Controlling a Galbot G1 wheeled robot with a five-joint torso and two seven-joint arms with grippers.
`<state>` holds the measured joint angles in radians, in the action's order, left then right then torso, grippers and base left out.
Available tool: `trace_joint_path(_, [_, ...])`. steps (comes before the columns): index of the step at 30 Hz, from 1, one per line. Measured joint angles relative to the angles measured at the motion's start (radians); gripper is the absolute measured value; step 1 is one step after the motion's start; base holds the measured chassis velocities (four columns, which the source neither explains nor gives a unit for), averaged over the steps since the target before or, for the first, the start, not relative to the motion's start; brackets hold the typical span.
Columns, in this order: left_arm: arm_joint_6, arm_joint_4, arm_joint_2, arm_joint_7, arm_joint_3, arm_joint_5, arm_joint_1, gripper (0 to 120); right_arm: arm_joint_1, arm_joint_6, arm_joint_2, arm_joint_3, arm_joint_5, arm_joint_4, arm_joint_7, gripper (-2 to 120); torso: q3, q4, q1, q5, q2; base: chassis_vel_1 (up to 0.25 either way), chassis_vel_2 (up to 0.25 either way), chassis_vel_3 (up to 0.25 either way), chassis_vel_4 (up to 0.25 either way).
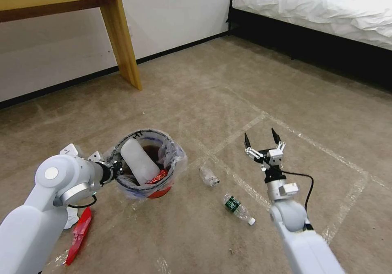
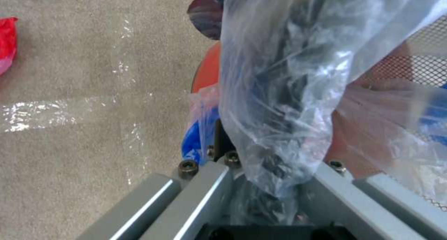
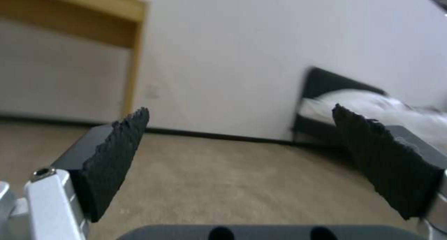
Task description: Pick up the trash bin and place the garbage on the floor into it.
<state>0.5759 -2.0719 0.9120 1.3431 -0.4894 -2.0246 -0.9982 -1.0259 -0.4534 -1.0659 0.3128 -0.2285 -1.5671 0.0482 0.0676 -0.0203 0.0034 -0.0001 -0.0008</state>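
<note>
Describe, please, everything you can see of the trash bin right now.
The trash bin is a small round wire-mesh bucket with a red base, lined with a crinkly clear bag, black lettering round its rim. The left end effector grips its near rim and liner. Inside, a white slipper leans upright beside a red wrapper.

Open floor (image 1: 253,86) stretches ahead of the spread right claw (image 1: 262,138), nothing between its fingers. The green-labelled bottle (image 1: 237,208) and clear bottle (image 1: 209,177) lie between it and the trash bin (image 1: 149,163); the desk leg (image 1: 122,37) stands well apart.
</note>
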Motion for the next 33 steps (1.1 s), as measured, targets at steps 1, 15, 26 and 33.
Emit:
trace_joint_path(1, [0.000, 0.000, -0.002, -0.001, -0.001, 0.000, 0.000, 0, 0.039, 0.000, 0.070, -0.051, -0.031, 0.023, 0.016, 100, 0.000, -0.0002, 0.000, -0.0007, 0.000, 0.000, 0.000, 0.000, 0.000])
trace_joint_path(15, [0.016, 0.050, 0.013, -0.022, 0.027, 0.013, 0.038, 0, 0.427, 0.242, 0.506, -0.483, -0.453, 0.133, 0.439, 100, 0.000, 0.0000, 0.000, -0.0001, 0.000, 0.000, 0.000, 0.000, 0.000])
trace_joint_path(26, [0.017, 0.055, 0.013, -0.023, 0.022, 0.021, 0.032, 0, 0.562, 0.364, 0.510, -0.677, -0.493, 0.236, 0.795, 100, 0.000, -0.0001, 0.000, -0.0006, 0.000, 0.000, 0.000, 0.000, 0.000])
trace_joint_path(33, [0.011, 0.049, 0.012, -0.022, 0.017, 0.030, 0.021, 0, 0.647, 0.332, 0.451, -0.809, -0.470, 0.343, 1.027, 100, 0.000, 0.0000, 0.000, -0.0001, 0.000, 0.000, 0.000, 0.000, 0.000])
